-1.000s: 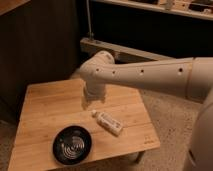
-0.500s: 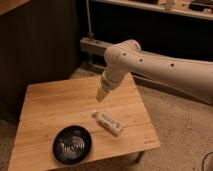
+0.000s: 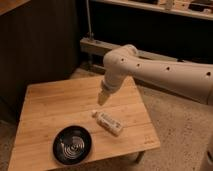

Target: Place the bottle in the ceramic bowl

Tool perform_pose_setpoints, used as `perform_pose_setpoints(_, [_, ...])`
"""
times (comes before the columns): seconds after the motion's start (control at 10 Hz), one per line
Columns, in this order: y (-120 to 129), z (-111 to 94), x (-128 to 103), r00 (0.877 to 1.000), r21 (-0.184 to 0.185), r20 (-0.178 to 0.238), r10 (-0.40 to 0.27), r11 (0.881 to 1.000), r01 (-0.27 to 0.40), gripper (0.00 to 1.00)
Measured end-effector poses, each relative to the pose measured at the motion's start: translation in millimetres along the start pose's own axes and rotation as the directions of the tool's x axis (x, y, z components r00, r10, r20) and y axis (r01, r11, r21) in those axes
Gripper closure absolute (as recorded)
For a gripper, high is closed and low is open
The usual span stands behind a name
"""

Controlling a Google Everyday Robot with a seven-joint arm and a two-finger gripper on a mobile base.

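Observation:
The bottle (image 3: 108, 122) lies on its side on the wooden table (image 3: 55, 102), right of centre, its white cap pointing to the upper left. The ceramic bowl (image 3: 72, 144), black with pale ring lines inside, sits near the table's front edge, left of and below the bottle, and holds nothing. My gripper (image 3: 103, 97) hangs from the white arm (image 3: 165, 72) that reaches in from the right. It is above the table, a little up and right of the bottle's cap, and apart from the bottle.
A dark wall and a metal rail (image 3: 100, 47) run behind the table. Speckled floor (image 3: 175, 130) lies to the right of the table. The table's right edge is close to the bottle.
The arm has moved a little toward the right, and has stayed at about the same height. The bottle and bowl have not moved.

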Motion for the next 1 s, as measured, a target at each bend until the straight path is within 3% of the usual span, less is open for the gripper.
perform_pose_setpoints(0.2, [8, 45, 13, 1.000, -0.005, -0.018, -0.018, 1.000, 0.018, 0.35])
perform_pose_setpoints(0.5, [13, 89, 25, 0.998, -0.036, -0.029, -0.061, 0.998, 0.060, 0.35])
perform_pose_setpoints(1.0, [13, 130, 37, 0.988, -0.057, -0.060, -0.140, 0.989, 0.137, 0.35])
